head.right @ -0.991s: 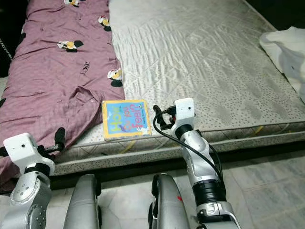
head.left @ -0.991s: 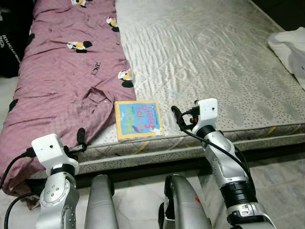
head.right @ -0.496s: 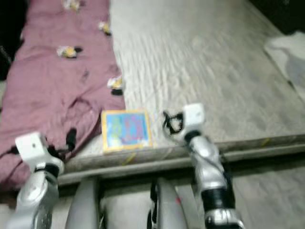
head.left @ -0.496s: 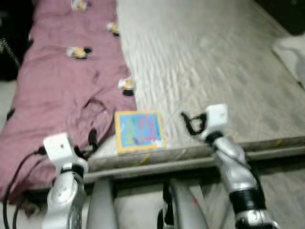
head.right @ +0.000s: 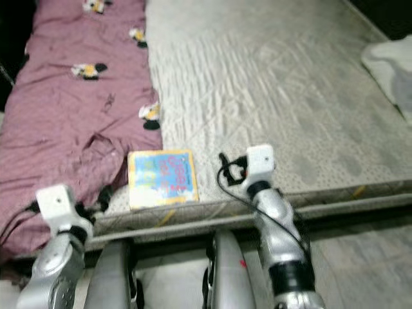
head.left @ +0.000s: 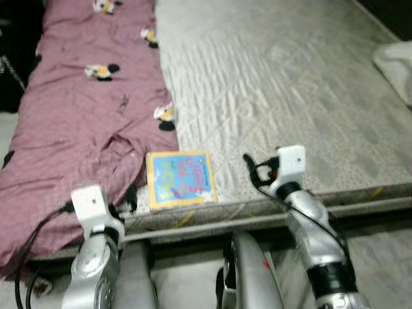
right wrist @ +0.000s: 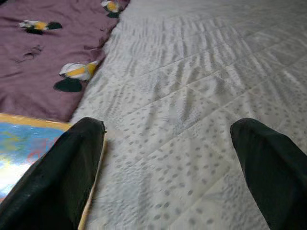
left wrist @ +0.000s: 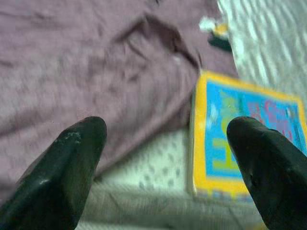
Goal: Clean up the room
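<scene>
Both your grippers, left gripper (left wrist: 163,167) and right gripper (right wrist: 168,163), gape wide and empty over the mattress (head.left: 290,96) edge, flanking the book (head.left: 180,179) (touching the purple sheet (head.left: 71,129)).

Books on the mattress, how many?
1: a thin square picture book with a yellow border and blue cover, flat at the grey quilted mattress's near edge, beside the mauve blanket. None visibly hidden.

Mattress (head.left: 302,90) – book (head.left: 179,178), mauve sheet (head.left: 77,129), maybe white cloth (head.left: 396,61).
</scene>
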Motion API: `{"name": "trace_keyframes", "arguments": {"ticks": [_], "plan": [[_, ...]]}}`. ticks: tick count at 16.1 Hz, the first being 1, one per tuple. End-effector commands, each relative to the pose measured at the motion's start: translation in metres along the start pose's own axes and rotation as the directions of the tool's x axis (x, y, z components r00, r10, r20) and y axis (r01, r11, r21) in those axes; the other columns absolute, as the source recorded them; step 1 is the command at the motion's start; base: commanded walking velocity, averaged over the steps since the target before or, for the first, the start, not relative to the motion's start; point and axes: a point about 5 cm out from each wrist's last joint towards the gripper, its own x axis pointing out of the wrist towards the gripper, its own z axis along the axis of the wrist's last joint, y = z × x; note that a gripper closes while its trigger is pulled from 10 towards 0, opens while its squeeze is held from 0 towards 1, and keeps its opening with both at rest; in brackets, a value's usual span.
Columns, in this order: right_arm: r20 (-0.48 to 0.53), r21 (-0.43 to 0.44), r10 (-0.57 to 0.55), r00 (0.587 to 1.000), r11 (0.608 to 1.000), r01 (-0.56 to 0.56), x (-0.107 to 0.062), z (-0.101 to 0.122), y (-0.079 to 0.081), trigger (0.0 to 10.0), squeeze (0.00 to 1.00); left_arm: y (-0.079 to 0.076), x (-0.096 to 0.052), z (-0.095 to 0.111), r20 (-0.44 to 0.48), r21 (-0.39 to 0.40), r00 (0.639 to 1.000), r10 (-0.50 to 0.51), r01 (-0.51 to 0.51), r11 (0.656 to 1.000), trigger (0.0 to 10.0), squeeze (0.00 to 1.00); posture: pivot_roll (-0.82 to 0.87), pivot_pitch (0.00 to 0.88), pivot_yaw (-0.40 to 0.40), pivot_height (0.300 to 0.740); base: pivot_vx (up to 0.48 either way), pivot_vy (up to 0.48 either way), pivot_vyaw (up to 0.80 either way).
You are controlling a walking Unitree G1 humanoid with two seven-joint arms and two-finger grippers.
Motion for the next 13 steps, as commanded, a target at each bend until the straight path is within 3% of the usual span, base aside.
{"name": "trace_keyframes", "arguments": {"ticks": [1, 4, 7, 9, 13], "plan": [[0.037, -0.009, 0.004, 0.999, 1.000, -0.004, 0.003, 0.012, 0.000, 10.0, 0.00, -0.006, 0.005, 0.007, 0.010, 0.044, 0.998, -0.056, 0.055, 0.998, 10.0, 0.00, -0.01, 0.136, -0.027, 0.601, 0.000, 0.000, 0.00], [0.055, -0.010, -0.007, 0.998, 1.000, 0.008, 0.014, 0.015, 0.004, 10.0, 0.00, 0.007, 0.027, 0.005, -0.003, 0.050, 1.000, -0.008, 0.008, 0.999, 10.0, 0.00, -0.07, 0.094, -0.032, 0.596, 0.000, 0.000, 0.00], [0.102, -0.057, 0.049, 0.994, 0.997, -0.043, 0.012, 0.027, 0.009, 10.0, 0.00, 0.007, 0.030, 0.012, 0.018, 0.070, 1.000, -0.012, 0.011, 0.998, 10.0, 0.00, -0.06, 0.100, -0.027, 0.576, 0.000, 0.000, 0.00], [0.097, -0.044, 0.025, 0.995, 0.999, -0.021, 0.007, 0.024, 0.007, 10.0, 0.00, 0.014, 0.029, 0.008, -0.012, 0.033, 1.000, 0.028, -0.027, 0.999, 10.0, 0.00, -0.06, 0.117, -0.007, 0.566, 0.000, 0.000, 0.00], [0.044, -0.054, 0.018, 0.999, 0.998, -0.015, -0.002, 0.012, -0.001, 10.0, 0.00, 0.010, 0.037, 0.007, -0.013, 0.016, 1.000, -0.013, 0.013, 1.000, 10.0, 0.00, -0.05, 0.179, -0.036, 0.566, 0.000, 0.000, 0.00]]}}
